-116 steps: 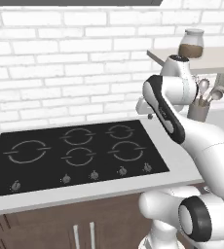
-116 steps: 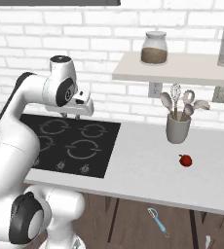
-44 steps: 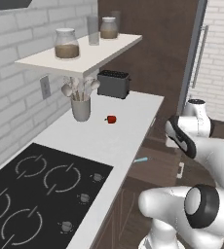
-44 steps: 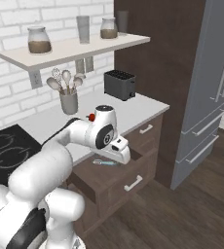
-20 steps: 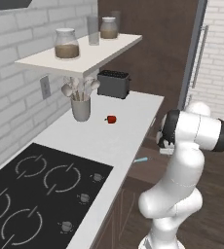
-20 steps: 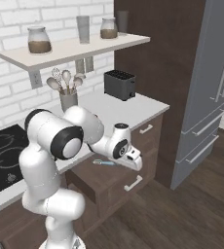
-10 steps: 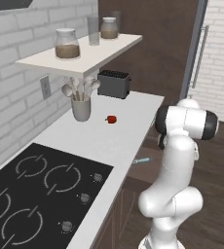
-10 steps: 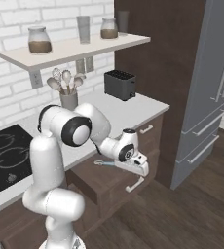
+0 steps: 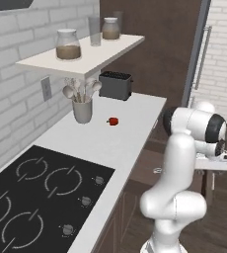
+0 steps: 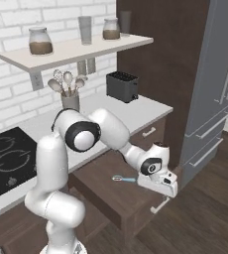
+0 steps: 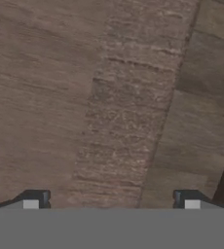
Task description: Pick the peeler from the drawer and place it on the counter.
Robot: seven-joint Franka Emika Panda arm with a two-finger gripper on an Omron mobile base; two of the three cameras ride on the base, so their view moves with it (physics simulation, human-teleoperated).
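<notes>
Peeler [image 10: 124, 179] in open drawer [image 10: 106, 191]; end effector [image 10: 166, 187] just beside it, jaws fully spread, holding nothing.
Peeler lies flat on the drawer floor, long axis roughly level across the right base view, light blue handle toward the end effector, whitish head away. Counter [image 9: 110, 141], up and behind the end effector, carries toaster [image 9: 115, 85], utensil holder [image 9: 82, 109], small red thing [image 9: 113, 121] and cooktop [image 9: 31, 192]. Shelf [image 9: 81, 57] bears jars. No legible writing.

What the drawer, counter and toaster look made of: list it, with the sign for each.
Drawer: dark brown wood, matte; grain lines show.
Counter: smooth pale slab, perhaps stone or laminate; even white-grey, no grain.
Toaster: black metal or plastic, hard to tell; dull sheen.
</notes>
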